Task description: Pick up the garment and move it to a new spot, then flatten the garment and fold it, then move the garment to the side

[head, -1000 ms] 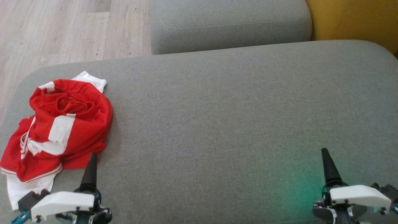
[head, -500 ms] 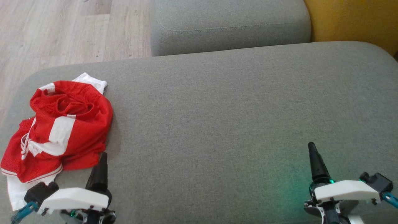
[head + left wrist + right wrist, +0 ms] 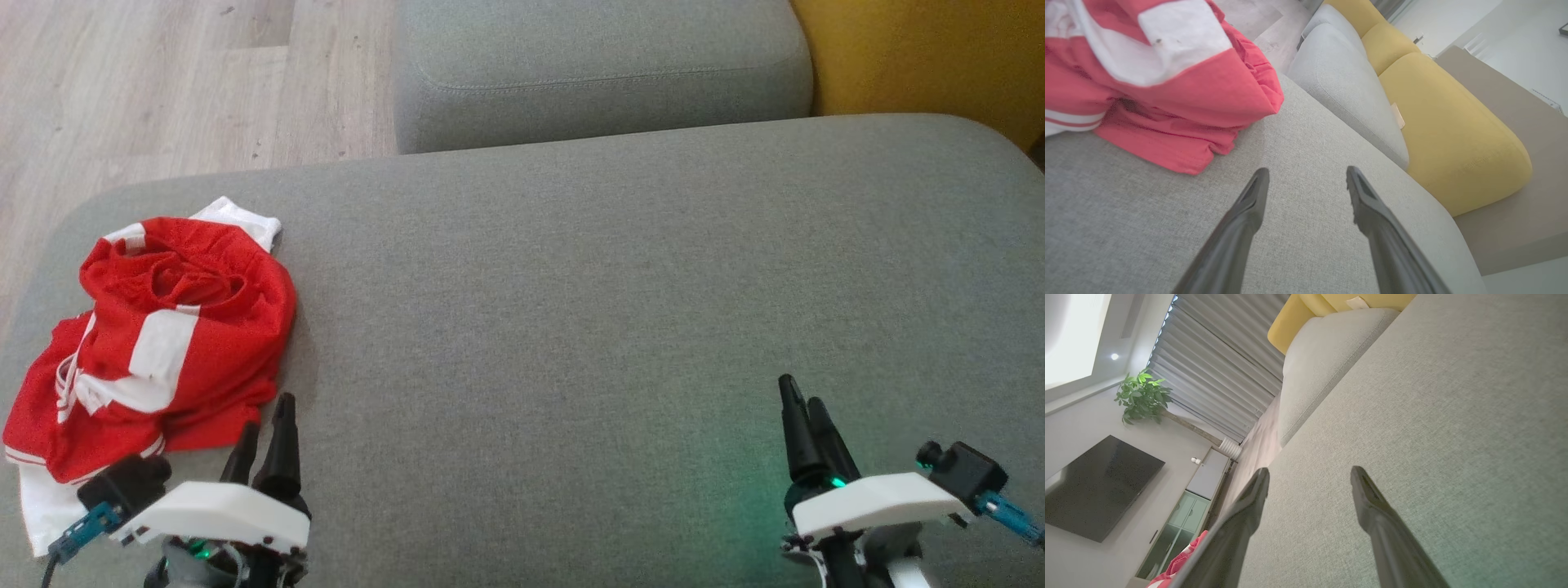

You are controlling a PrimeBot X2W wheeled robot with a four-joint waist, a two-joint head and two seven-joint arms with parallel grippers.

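Currently: garment pick-up not yet begun

Garment (image 3: 163, 327) is seen crumpled at the left end of the cushion (image 3: 571, 310), untouched. Left gripper (image 3: 267, 415) is held just beside its near edge, fingers spread wide, nothing held. Right gripper (image 3: 798, 392) is well apart, likewise wide and empty. Next, a short leftward reach and a pinch on a raised fold are judged needed.

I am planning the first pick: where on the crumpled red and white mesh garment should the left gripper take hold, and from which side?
Probably the bunched red hem corner of the red and white mesh garment nearest the open left gripper. It looks doubled and thick on the grey fabric cushion, so it should pinch easily. Come from its right, low along the cushion.
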